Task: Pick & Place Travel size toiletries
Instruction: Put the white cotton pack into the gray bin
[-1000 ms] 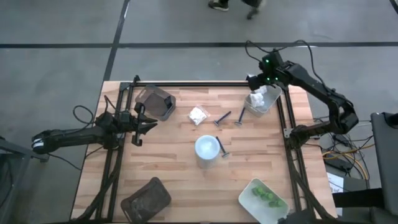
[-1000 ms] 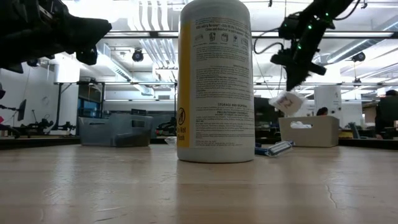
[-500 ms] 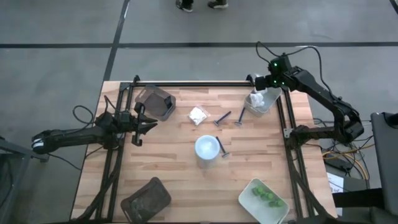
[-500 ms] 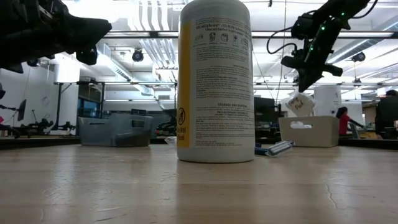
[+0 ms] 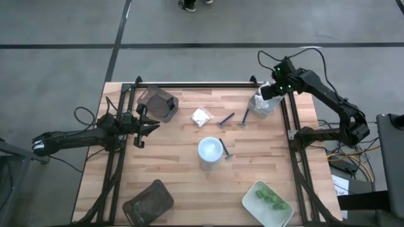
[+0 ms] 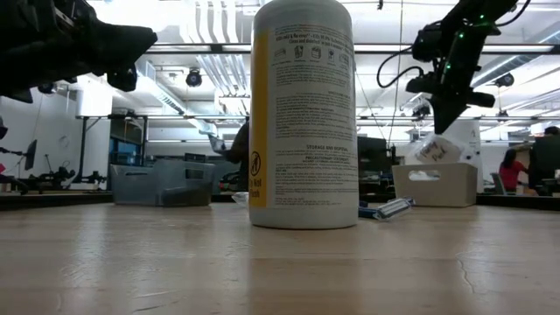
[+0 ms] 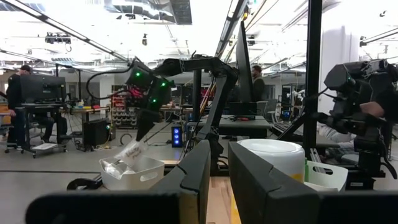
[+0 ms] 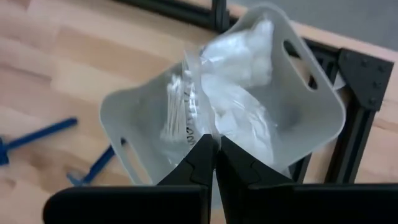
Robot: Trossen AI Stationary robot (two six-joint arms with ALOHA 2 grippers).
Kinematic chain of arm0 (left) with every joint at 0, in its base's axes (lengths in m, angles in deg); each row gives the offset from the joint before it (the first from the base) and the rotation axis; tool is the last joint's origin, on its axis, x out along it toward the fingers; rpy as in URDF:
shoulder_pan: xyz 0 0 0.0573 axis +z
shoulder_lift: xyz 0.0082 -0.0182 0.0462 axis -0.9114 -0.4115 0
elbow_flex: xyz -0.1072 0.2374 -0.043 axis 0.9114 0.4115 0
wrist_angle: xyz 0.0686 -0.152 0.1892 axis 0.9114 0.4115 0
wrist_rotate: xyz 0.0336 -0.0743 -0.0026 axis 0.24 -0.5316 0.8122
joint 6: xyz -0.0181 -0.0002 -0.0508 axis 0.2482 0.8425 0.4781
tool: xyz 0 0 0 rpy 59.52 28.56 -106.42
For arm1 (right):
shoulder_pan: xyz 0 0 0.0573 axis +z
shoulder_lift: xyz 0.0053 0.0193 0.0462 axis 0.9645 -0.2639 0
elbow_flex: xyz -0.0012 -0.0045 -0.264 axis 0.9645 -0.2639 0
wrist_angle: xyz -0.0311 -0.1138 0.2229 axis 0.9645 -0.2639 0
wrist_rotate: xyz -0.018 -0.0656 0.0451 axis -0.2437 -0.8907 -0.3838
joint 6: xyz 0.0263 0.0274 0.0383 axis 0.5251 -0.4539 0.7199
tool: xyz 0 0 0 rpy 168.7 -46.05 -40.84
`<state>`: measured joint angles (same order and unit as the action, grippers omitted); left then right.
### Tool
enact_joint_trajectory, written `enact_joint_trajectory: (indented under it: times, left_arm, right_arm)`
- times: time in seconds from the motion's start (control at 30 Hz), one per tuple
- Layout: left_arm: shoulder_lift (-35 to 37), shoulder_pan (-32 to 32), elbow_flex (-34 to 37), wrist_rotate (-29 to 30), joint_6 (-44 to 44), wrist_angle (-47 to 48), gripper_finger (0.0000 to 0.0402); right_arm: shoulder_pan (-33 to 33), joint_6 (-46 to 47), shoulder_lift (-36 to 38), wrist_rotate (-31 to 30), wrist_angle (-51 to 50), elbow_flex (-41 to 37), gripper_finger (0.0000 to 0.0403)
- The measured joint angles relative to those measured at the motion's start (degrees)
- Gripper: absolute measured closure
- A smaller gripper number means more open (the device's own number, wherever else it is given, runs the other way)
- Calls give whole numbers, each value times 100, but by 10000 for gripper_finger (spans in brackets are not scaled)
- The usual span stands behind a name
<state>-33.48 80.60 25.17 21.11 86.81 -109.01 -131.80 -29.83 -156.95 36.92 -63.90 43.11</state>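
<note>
At the far left of the high view we see the left gripper [image 5: 144, 125] hovering over the table's [image 5: 177, 164] left edge, fingers set narrow with nothing between them. Just right of it, upper left, sits a dark tray [image 5: 158, 103]; a second dark tray [image 5: 148, 201] lies at lower left.

Moving right, a loose white packet [image 5: 201, 116] lies on the wood in the upper middle, with two razors [image 5: 225, 119] just beyond it. At centre stands the yellow white-capped bottle [image 5: 210, 150], upright, a third razor [image 5: 225, 151] touching or just beside its right flank; we cannot tell which. In the low view the bottle [image 6: 304, 114] fills the middle of the frame.

Lower right, a pale tray [image 5: 251, 202] holds green pieces [image 5: 269, 198].

Upper right, the right gripper [image 5: 265, 94] hangs over a pale bin [image 5: 256, 111]. In the right wrist view its fingers are clamped tight on the edge of a clear packet [image 8: 186, 106] of white contents, dangling above the bin [image 8: 323, 106], where more white packets [image 8: 245, 124] lie.
</note>
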Motion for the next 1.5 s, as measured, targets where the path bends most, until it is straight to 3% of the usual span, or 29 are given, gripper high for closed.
enact_joint_trajectory:
  times: [0.4,0.7,1.03,1.17,1.27,1.37,1.5]
  left_arm:
    - [0,1,0,0,0,0,339]
    - [0,0,0,0,0,0,339]
    - [0,0,0,0,0,0,339]
    - [0,0,0,0,0,0,339]
    - [0,1,0,0,0,0,339]
    - [0,2,0,0,0,0,339]
    - [-2,0,0,0,0,0,339]
  right_arm:
    - [11,150,0,103,-160,-38,382]
    - [11,346,-2,279,-190,-40,296]
    - [11,572,-4,1134,-227,-42,200]
    - [9,723,-4,1122,-307,-42,180]
    - [9,728,-4,740,-307,-42,174]
    - [10,796,-7,207,-219,-76,179]
    - [15,876,-9,180,-54,-229,199]
